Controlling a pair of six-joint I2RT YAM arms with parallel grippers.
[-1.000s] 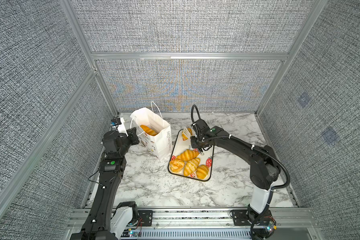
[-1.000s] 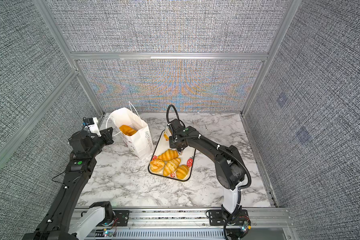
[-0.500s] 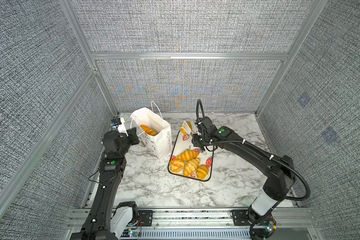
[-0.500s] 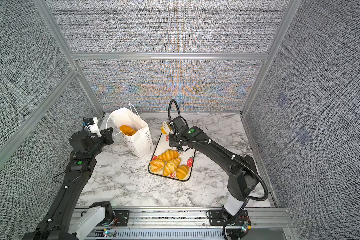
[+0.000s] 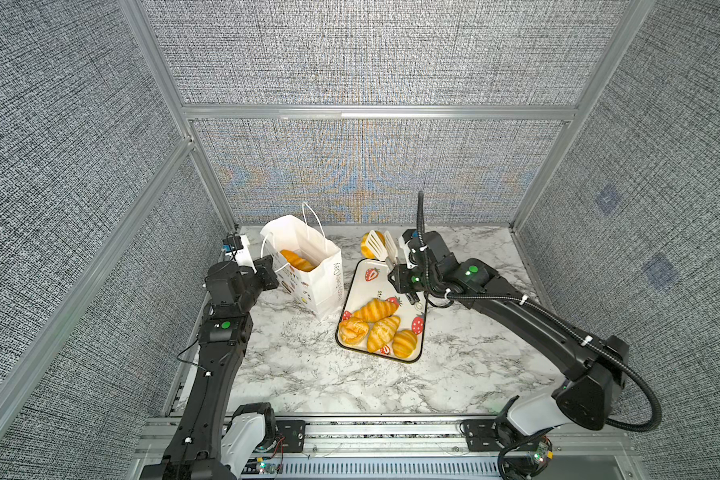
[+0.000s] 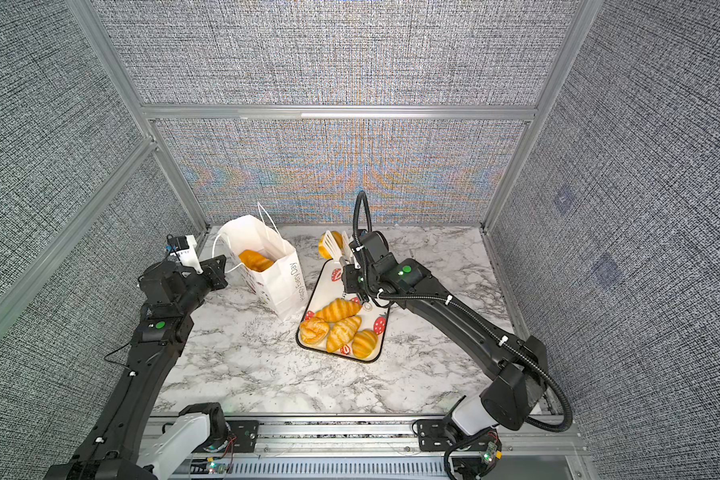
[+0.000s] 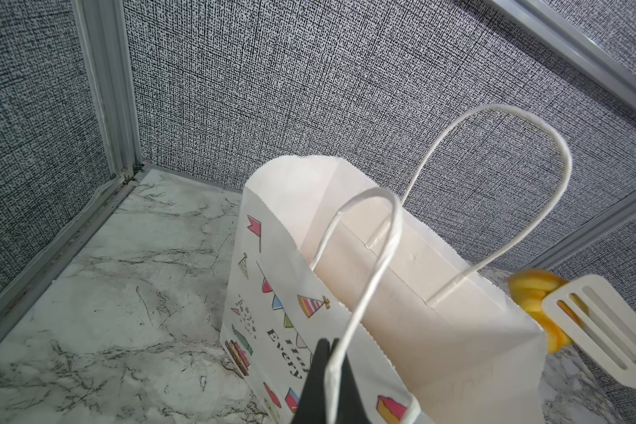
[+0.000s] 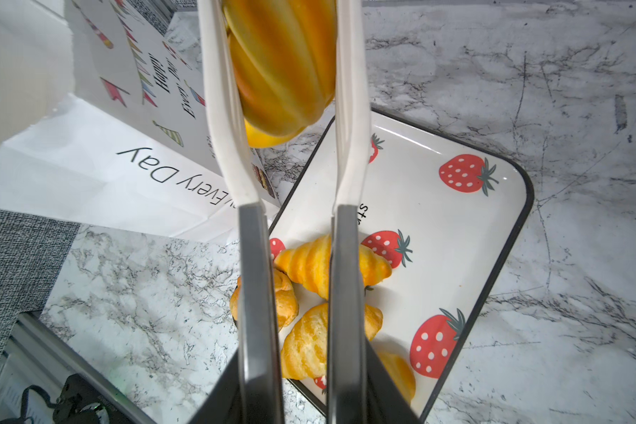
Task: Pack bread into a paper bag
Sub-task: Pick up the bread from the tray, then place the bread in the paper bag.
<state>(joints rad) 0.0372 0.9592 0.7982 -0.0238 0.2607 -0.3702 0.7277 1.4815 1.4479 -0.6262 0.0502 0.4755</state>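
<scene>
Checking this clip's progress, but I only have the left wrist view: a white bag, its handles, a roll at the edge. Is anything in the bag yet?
Observer: Yes, one bread lies inside the bag; both top views show it.
Operator: What holds that roll?
Observer: The right gripper, its white slotted fingers shut on the roll.
Operator: How much is left to pack?
Observer: Four pieces lie on the tray.
</scene>
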